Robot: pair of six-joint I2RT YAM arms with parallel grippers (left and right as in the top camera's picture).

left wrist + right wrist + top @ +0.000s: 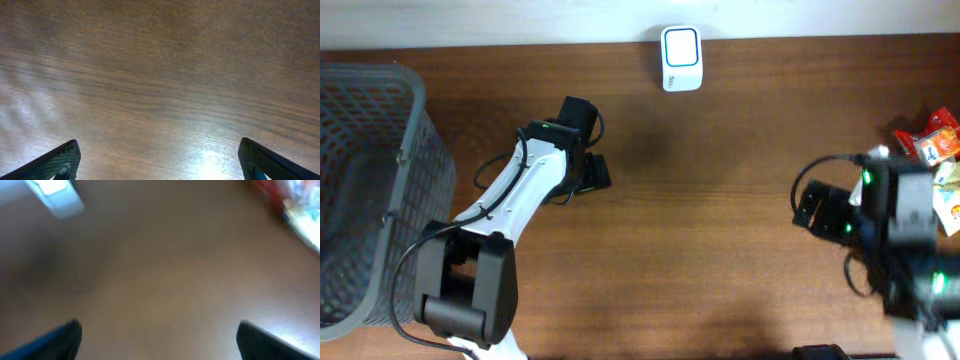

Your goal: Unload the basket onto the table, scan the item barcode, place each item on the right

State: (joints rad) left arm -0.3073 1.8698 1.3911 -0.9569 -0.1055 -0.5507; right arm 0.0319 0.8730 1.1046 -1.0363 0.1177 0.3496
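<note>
On a dark brown wooden tabletop (720, 250), two white-and-black robot arms face one another across bare wood, the left arm (520, 190) reaching out from the near edge and the right arm (905, 215) folded at the right side. Each carries one tool, and both stand wide open and hold nothing: the left tool (157, 155) hovers over plain wood grain, only the tips of its two dark fingers (60, 162) showing in its wrist view, while the right tool (159, 332), its own pair of fingers (55, 340) spread just as far, looks across the wood in a blurred wrist view. A single white square barcode scanner with a blue-rimmed window (681, 58) sits at the far edge, near the middle and well apart from both tools. The items to be scanned, a small heap of red, orange and white snack packets (935, 150), lie at the right edge, just beyond the right arm and touched by neither tool; at least three can be made out, but the overhead view's edge crops the heap and the full count cannot be told. One grey mesh plastic basket (420, 130) stands at the left end.
</note>
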